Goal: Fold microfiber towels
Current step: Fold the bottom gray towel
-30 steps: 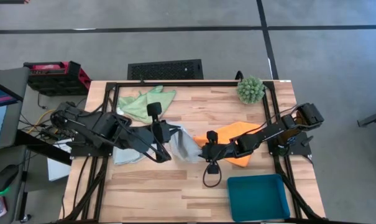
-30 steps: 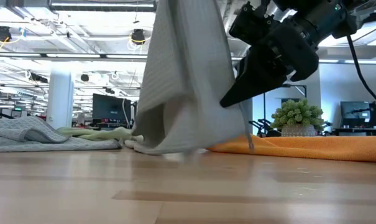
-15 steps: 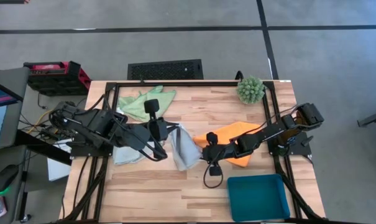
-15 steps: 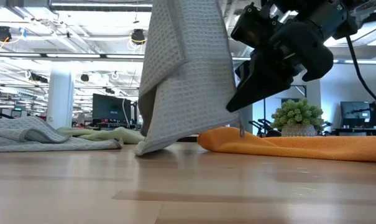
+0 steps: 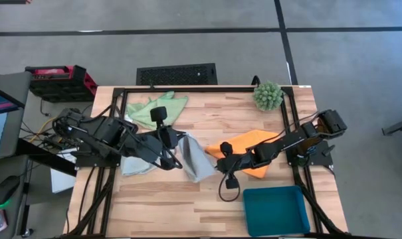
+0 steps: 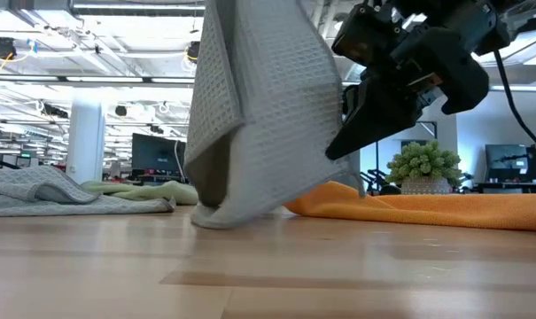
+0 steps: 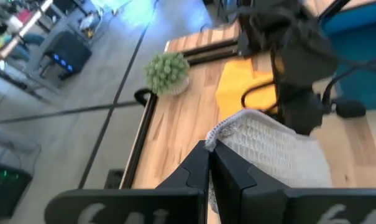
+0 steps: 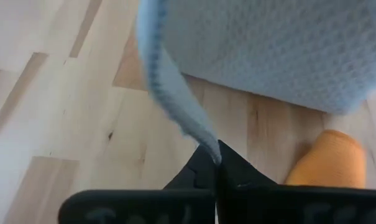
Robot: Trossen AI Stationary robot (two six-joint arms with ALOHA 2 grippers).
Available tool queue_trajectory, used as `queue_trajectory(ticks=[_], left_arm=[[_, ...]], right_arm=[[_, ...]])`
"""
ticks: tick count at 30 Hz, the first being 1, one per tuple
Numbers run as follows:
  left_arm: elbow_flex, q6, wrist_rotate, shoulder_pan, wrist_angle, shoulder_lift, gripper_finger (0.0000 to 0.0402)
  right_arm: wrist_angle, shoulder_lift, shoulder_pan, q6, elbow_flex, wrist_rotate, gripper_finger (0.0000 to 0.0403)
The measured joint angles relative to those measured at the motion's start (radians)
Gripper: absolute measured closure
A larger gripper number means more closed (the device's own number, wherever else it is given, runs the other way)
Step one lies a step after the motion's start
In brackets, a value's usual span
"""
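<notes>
I have the grey towel (image 5: 195,158) hanging mid-surface, left claw (image 7: 209,151) and right claw (image 8: 214,157) each pinched tight on a corner, so I can spread it for folding.

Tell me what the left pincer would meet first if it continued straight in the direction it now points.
Probably the tabletop near the orange towel, beyond the right pincer, which grips the other edge of the blue-grey towel that the left pincer holds; depth is unclear.

- The left arm reaches in from its side toward the middle of the tabletop, its left end effector (image 5: 179,141) raised, fingers (image 7: 200,163) pressed together.
- The right arm stretches diagonally inward, its right end effector (image 5: 214,155) tilted down, fingers (image 8: 203,160) pinched together.
- Both end effectors sit near each other.
</notes>
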Motion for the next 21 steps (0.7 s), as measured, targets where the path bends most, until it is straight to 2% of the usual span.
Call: queue_trajectory(ticks=[7, 15, 21], left_arm=[[-0.034, -0.129, -0.028, 0.0, -0.115, 0.0, 0.0401], [-0.035, -0.284, -0.029, 0.0, -0.231, 0.001, 0.0401], [-0.036, -0.343, -0.025, 0.003, -0.29, 0.018, 0.0401]], right_arm=[[-0.151, -0.115, 0.0, 0.049, 0.0, 0.116, 0.0397], [-0.21, -0.27, 0.0, 0.042, 0.0, 0.197, 0.0399], [-0.243, -0.355, 0.0, 0.036, 0.001, 0.265, 0.04]])
